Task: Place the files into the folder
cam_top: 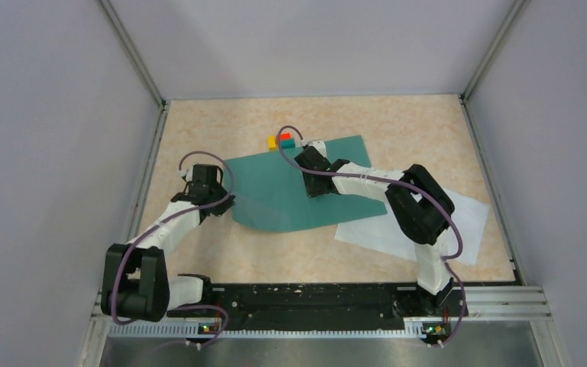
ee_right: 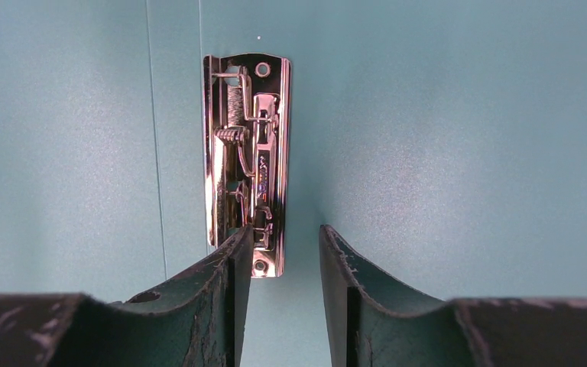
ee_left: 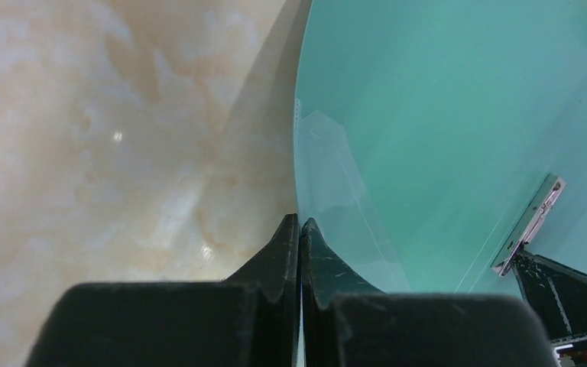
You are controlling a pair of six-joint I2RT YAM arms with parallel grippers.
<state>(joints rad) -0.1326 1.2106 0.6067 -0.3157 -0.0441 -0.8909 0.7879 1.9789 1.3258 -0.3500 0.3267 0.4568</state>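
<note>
The teal folder (cam_top: 275, 191) lies open on the table, its left flap curving up off the surface. My left gripper (cam_top: 225, 205) is shut on that flap's left edge (ee_left: 299, 222), and the folder (ee_left: 443, 115) fills the right of the left wrist view. My right gripper (cam_top: 319, 187) hangs open just over the folder's inside (ee_right: 466, 138). Its tips (ee_right: 283, 237) straddle the near end of the metal clip (ee_right: 248, 153), with the left finger overlapping it and nothing gripped. The files (cam_top: 458, 222), white sheets, lie flat to the folder's right, partly under the right arm.
Small yellow, red and teal blocks (cam_top: 283, 141) sit at the folder's far edge. Enclosure walls (cam_top: 61, 153) close in the left, right and back sides. A metal rail (cam_top: 313, 302) runs along the near edge by the arm bases.
</note>
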